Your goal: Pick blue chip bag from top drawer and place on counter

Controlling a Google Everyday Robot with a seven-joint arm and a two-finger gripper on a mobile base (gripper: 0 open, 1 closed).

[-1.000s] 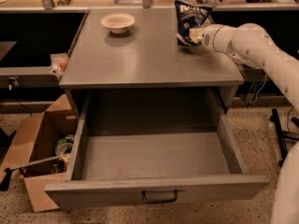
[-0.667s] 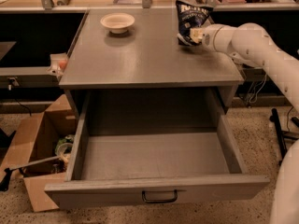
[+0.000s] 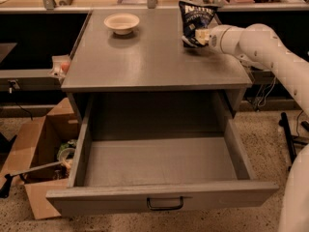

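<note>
Nothing has shifted: the gripper (image 3: pixel 199 36) is at the upright blue chip bag (image 3: pixel 195 18) near the back-right corner of the tabletop (image 3: pixel 145 62), jaws opening to let it go. Placing looks nearly done; release is under way.

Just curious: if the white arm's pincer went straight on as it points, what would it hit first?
The crinkly dark-blue foil chip bag: the pincer, low over the flat grey counter, points at the bag and seems to touch it, though depth is unclear.

Jaws opening — end effector (image 3: pixel 196 36) at bag (image 3: pixel 195 17).
</note>
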